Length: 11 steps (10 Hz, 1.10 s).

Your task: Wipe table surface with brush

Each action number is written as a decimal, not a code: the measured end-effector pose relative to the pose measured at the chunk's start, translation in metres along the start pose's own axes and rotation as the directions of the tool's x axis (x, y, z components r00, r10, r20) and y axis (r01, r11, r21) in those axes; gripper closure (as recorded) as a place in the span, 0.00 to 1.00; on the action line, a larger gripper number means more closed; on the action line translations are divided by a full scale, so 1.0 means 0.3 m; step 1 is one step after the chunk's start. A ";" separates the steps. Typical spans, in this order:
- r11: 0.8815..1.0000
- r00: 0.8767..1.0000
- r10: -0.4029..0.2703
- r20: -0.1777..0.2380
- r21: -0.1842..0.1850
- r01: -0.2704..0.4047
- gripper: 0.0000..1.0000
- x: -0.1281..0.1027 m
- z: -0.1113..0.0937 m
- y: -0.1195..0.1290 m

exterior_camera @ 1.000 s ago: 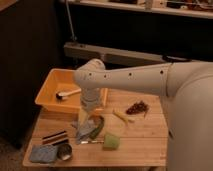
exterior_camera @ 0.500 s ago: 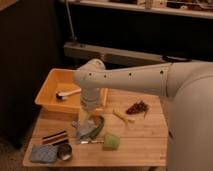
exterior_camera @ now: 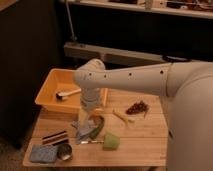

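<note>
The brush point(exterior_camera: 69, 93), with a white handle and a small dark head, lies inside the yellow plastic bin point(exterior_camera: 47, 102) at the table's back left. The table surface point(exterior_camera: 145, 140) is light tan wood planks. My gripper point(exterior_camera: 85, 128) hangs from the big white arm point(exterior_camera: 130, 79) and points down over the table's middle left, just in front of the bin and apart from the brush. It hovers well above a curved green item point(exterior_camera: 99, 127).
A green sponge block point(exterior_camera: 111, 141) and a small metal utensil point(exterior_camera: 89, 142) lie in front of the gripper. A grey-blue pad point(exterior_camera: 42, 153), a metal cup point(exterior_camera: 64, 152) and dark sticks point(exterior_camera: 54, 136) sit front left. A reddish-brown clump point(exterior_camera: 137, 107) and a pale stick point(exterior_camera: 122, 116) lie at mid-right.
</note>
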 end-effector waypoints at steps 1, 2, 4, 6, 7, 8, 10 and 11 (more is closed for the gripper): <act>1.000 1.000 0.000 0.000 0.000 0.000 0.20 0.000 0.000 0.000; 1.000 1.000 0.000 0.000 0.000 0.000 0.20 0.000 0.000 0.000; 1.000 1.000 0.000 0.000 0.000 0.000 0.20 0.000 0.000 0.000; 1.000 1.000 -0.002 0.000 0.004 0.002 0.20 0.001 0.000 -0.002; 1.000 1.000 -0.012 0.023 0.023 0.011 0.20 -0.009 -0.010 -0.009; 0.999 0.998 -0.028 0.063 0.040 0.025 0.20 -0.025 -0.030 -0.020; 0.992 0.981 -0.098 0.169 0.095 0.083 0.20 -0.081 -0.090 -0.117; 0.989 0.972 -0.123 0.202 0.110 0.103 0.20 -0.103 -0.111 -0.162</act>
